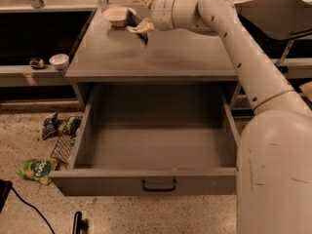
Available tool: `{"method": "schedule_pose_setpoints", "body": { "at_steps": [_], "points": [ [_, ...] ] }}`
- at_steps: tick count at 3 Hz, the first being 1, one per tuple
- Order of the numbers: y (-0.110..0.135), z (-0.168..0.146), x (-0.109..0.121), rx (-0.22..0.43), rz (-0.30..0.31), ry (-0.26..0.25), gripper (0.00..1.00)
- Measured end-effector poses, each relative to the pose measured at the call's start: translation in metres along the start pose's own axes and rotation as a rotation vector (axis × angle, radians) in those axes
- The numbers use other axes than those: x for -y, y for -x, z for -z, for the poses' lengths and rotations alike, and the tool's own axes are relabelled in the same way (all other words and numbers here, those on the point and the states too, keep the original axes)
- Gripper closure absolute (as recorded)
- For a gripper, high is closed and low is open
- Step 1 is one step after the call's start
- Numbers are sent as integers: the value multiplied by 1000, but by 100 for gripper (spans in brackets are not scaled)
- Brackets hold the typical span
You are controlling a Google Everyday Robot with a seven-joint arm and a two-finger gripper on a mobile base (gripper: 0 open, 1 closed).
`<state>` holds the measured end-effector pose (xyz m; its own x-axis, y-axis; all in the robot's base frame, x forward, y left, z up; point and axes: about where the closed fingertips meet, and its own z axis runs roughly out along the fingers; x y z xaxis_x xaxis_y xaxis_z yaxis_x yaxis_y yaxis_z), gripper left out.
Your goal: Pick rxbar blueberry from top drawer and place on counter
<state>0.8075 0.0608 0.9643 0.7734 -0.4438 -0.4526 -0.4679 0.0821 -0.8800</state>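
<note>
In the camera view the top drawer (204, 180) stands pulled open with nothing in it, so the pick looks done. The gripper (138, 13) hovers over the far left of the counter (185, 55), its fingers opening to release the dark rxbar blueberry (132, 19), which is just above the surface. What is left is for the bar to land. A small pale bowl (116, 15) sits just beside the gripper and crowds that corner. A green snack bag (37, 169) lies on the floor, well apart.
</note>
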Motion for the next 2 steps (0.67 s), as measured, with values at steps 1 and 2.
{"method": "schedule_pose_setpoints", "body": {
  "at_steps": [1, 2],
  "points": [
    [-1, -2, -1, 3, -11, 6, 0],
    [-1, -3, -1, 7, -16, 12, 0]
  ]
}}
